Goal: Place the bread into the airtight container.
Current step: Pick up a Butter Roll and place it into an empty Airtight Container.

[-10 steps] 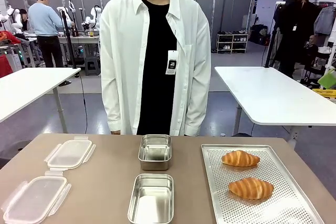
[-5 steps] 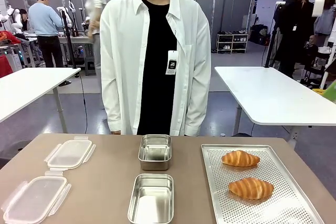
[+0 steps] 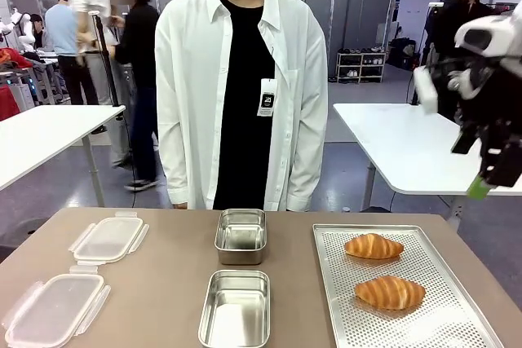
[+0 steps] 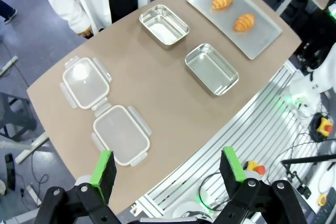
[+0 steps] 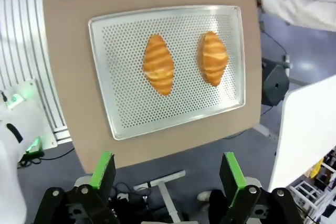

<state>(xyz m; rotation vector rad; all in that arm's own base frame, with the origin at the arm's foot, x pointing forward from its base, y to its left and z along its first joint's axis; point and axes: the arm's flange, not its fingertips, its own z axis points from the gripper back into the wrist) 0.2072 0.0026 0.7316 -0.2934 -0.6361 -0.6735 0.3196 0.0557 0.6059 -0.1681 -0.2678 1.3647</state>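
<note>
The right gripper [image 5: 167, 177], spread wide and empty, hung high up to the right of the tray [image 5: 121, 119] with both croissants [image 5: 158, 71] down to its left, likely lining up a pick, the open containers [image 3: 241, 238] farther left.

Lab hall: white worktables [image 3: 424, 152], storage shelf [image 3: 360, 67]
</note>
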